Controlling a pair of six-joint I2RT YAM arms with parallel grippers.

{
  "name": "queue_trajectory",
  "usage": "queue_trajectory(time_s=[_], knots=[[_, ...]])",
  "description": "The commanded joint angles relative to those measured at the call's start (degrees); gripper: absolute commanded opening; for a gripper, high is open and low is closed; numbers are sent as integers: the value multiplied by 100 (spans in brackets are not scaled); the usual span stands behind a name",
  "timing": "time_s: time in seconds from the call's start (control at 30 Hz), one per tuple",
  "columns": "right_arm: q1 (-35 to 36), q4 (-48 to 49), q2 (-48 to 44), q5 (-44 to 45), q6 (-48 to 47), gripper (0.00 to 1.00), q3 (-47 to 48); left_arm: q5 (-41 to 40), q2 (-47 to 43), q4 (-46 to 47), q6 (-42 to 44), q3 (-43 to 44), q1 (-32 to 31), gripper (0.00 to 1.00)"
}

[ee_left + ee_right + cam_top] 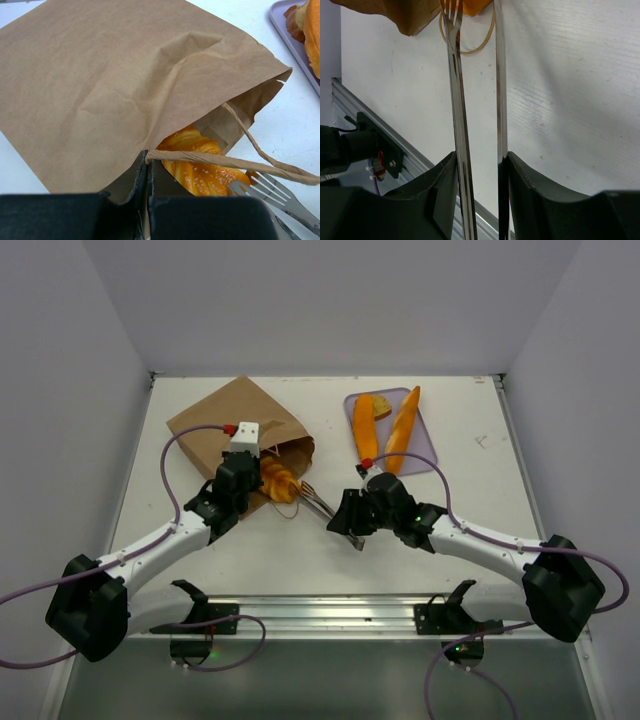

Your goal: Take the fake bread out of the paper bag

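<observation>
At the mouth of the paper bag (215, 430), we see a twisted bread (200, 172) lying just beyond our left gripper (148, 170), which is pinched tight on the bag's edge. Our right gripper (480, 159) clasps the tongs (457, 115), their tips beside that bread.

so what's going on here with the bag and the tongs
The left gripper is pinched shut on the mouth edge of the brown paper bag, which lies flat. The right gripper holds metal tongs, with their forked tips at the bag's mouth beside a twisted fake bread loaf that is still partly inside. Other bread pieces already lie on the lavender tray.
</observation>
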Motion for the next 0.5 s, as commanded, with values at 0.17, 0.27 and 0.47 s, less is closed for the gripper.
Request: queue_trajectory(time_s=[0.17,0.27,0.47], knots=[[-23,105,39,-6,-83,46,310,32,-39,229,-31,-1,21,0],[-23,26,4,11,-110,45,328,32,-39,229,-31,-10,21,0],[-85,-71,-137,55,-118,46,276,49,-47,229,-31,-10,21,0]])
